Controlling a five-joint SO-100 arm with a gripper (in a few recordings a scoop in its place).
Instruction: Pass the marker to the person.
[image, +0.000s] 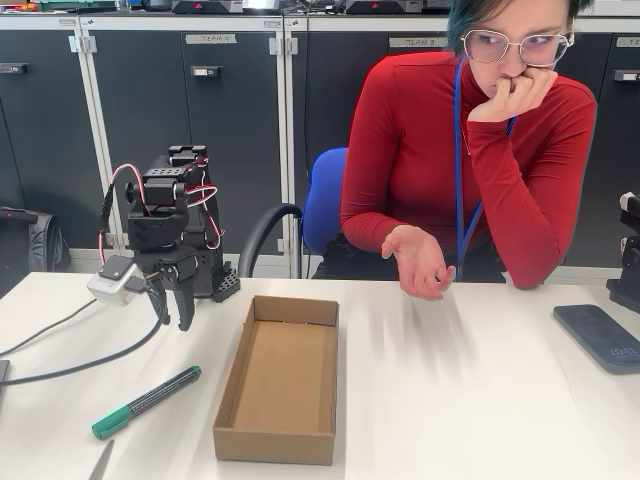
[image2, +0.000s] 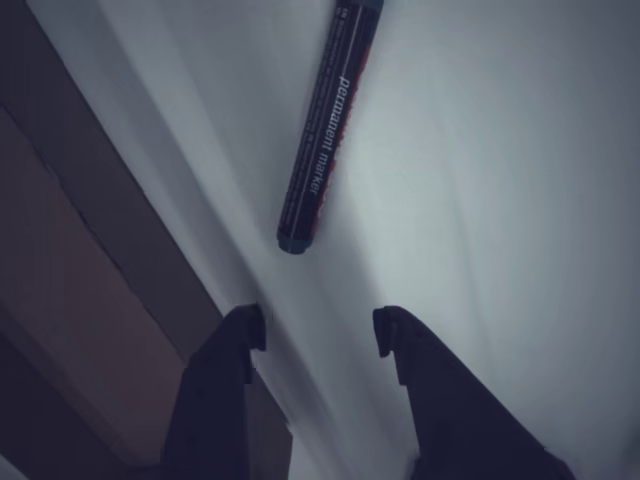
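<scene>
On the white tabletop (image: 480, 400), lying apart from the hand (image: 172, 308), left of the cardboard box (image: 280, 378): the green marker (image: 145, 402). Hovering above, jaws parted, gripping nothing. Advisable: descending squarely across the barrel's middle before lifting toward the person (image: 470, 165).

a smooth white table (image: 480, 400) with a faint sheen holds an open box (image: 280, 380) of matt brown cardboard. the marker (image: 145, 402) looks like smooth green plastic with a dark printed label. the gripper (image: 173, 322) is matt black plastic. the person (image: 470, 170) wears a soft red knit sweater. behind stand dark, smooth cabinet doors (image: 190, 140).
</scene>
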